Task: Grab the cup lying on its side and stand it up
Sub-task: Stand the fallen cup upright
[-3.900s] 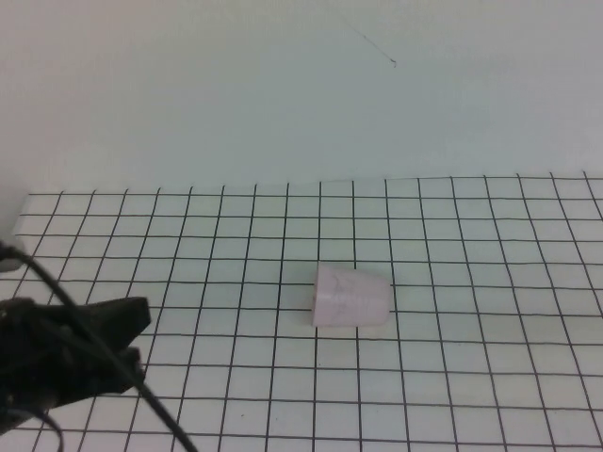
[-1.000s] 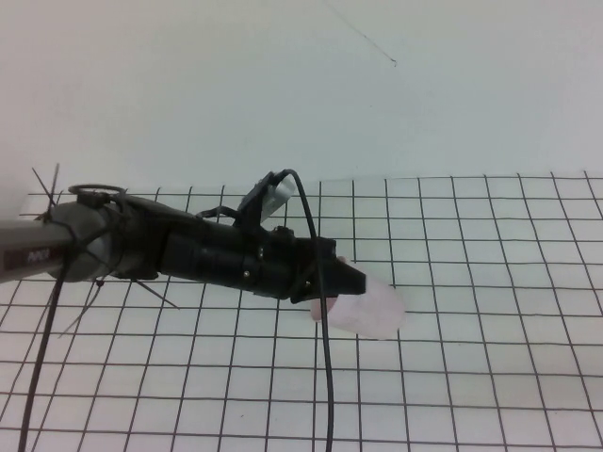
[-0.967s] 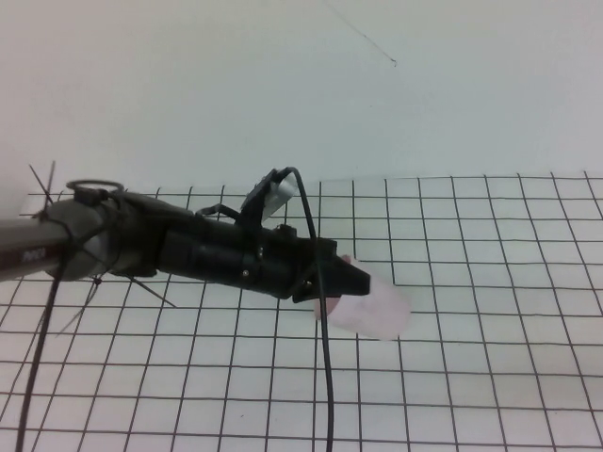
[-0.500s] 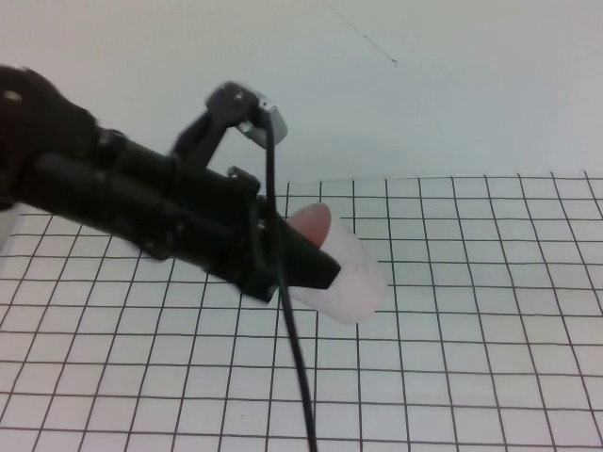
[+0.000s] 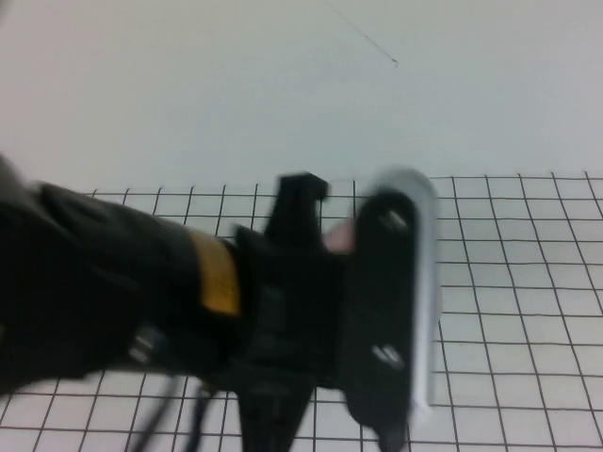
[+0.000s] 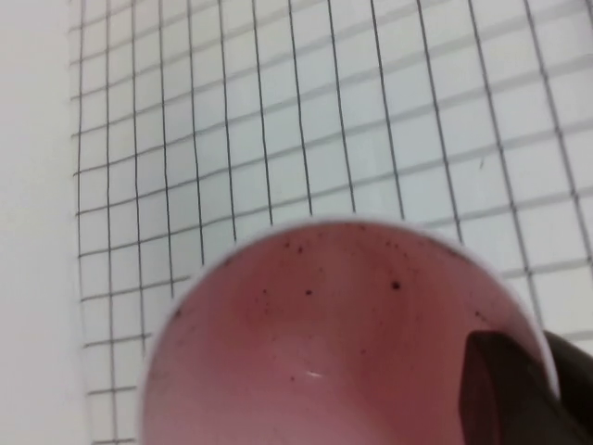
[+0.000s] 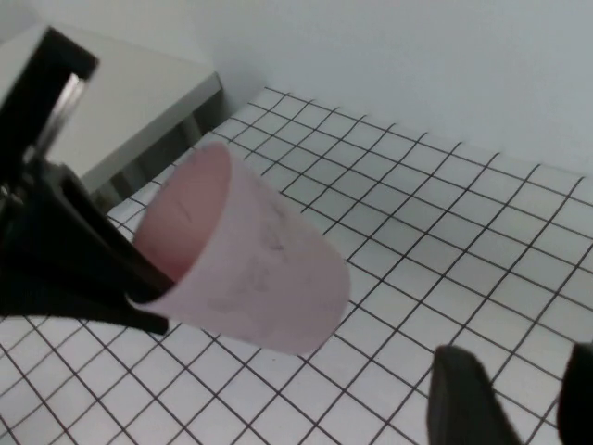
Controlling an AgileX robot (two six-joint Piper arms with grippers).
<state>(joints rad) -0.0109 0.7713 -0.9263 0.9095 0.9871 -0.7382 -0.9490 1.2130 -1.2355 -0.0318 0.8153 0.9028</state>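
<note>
Above the grid mat [image 7: 435,241], left gripper [image 7: 139,278] pinches the rim of the light, thin-walled, probably crushable cup [image 7: 246,269]; right gripper [image 7: 505,394] hovers nearby, fingers apart.

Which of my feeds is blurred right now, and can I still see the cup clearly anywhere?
High view: the left gripper smears with motion blur and hides nearly all of the cup. Right wrist view: sharp, cup lifted and tilted, right gripper low at the edge. Left wrist view: soft close-up of the pink inside.
</note>
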